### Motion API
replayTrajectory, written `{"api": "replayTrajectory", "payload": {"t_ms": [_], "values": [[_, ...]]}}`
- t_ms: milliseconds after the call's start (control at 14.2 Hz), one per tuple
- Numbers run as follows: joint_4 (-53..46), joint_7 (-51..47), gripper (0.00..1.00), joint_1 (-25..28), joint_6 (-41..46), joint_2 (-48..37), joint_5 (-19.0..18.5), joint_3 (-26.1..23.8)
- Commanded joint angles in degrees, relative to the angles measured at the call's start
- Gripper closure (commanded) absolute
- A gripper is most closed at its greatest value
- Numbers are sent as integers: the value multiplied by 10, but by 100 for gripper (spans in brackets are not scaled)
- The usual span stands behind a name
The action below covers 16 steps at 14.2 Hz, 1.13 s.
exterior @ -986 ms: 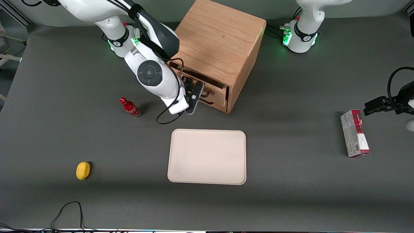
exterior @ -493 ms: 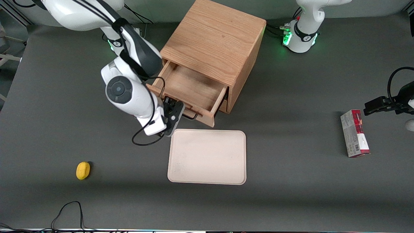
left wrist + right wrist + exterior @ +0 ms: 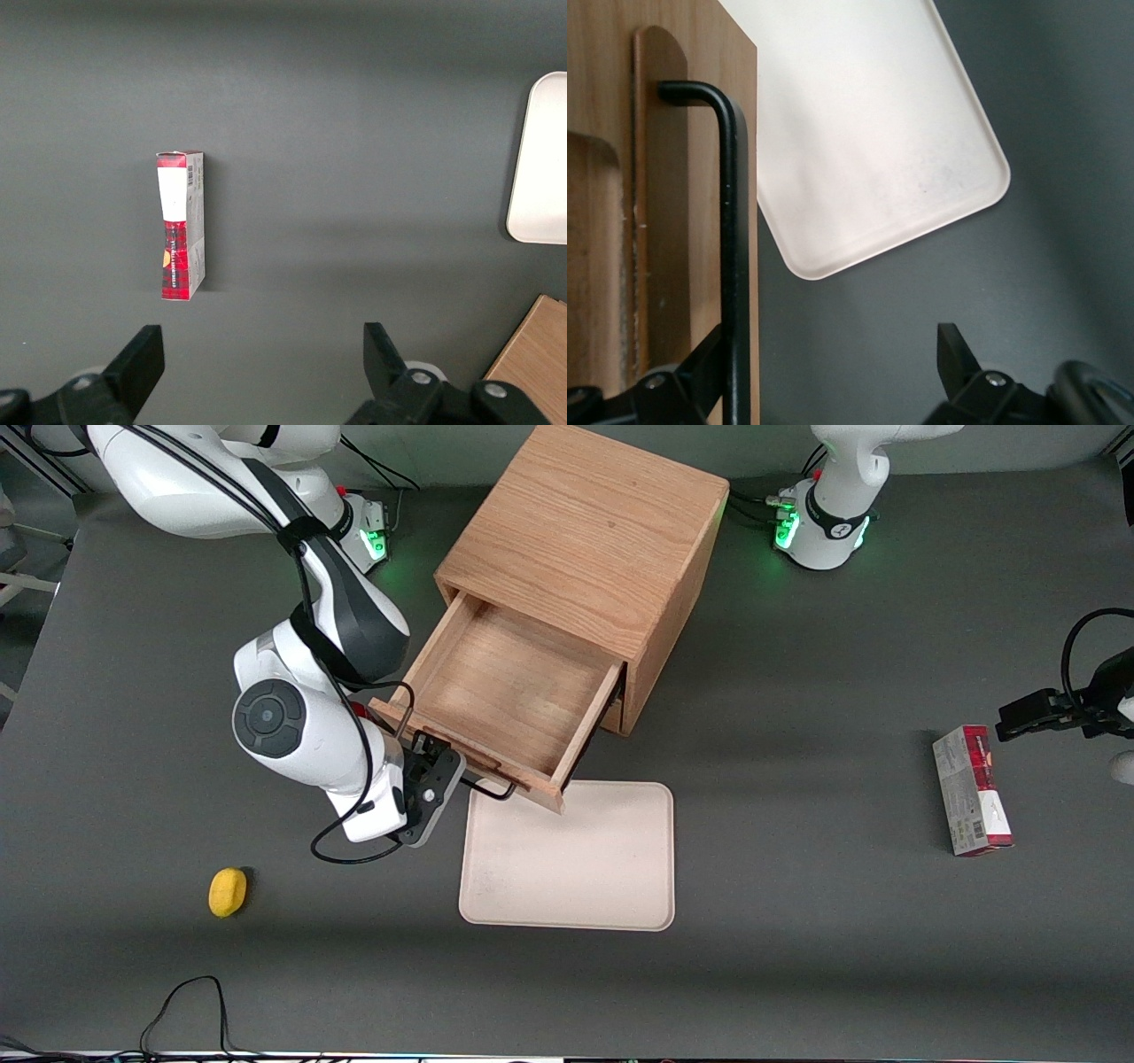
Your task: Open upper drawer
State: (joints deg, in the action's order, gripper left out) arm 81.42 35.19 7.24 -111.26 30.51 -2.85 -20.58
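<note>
The upper drawer [image 3: 509, 691] of the boxy oak cabinet [image 3: 585, 531] is pulled far out, and its inside is empty. Its front edge overhangs a corner of the tray. The thin black bar handle [image 3: 485, 786] runs along the drawer front and also shows in the right wrist view [image 3: 733, 266]. My right gripper [image 3: 440, 769] is at the handle's end toward the working arm. In the right wrist view the gripper [image 3: 830, 343] is open wide. The bar sits inside the gap, close against one finger [image 3: 700, 363]. The lower drawer is hidden beneath the open one.
A beige tray [image 3: 576, 859] lies on the table in front of the drawer, nearer the front camera, also in the right wrist view [image 3: 859, 150]. A yellow lemon [image 3: 228, 891] lies toward the working arm's end. A red-and-white box [image 3: 970, 788] lies toward the parked arm's end [image 3: 182, 226].
The upper drawer went from nearly closed to far out. My gripper moved with the handle toward the front camera. The arm now hides the red bottle.
</note>
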Motion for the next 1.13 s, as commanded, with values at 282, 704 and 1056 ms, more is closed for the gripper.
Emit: {"api": "replayTrajectory", "payload": {"t_ms": [282,704,1056], "values": [[-108,9,0,3,53,-4,-1,27],[-19,-120,0,8,166,-171,69,219],[209,-332,0,7,133,-359,25,246]]}}
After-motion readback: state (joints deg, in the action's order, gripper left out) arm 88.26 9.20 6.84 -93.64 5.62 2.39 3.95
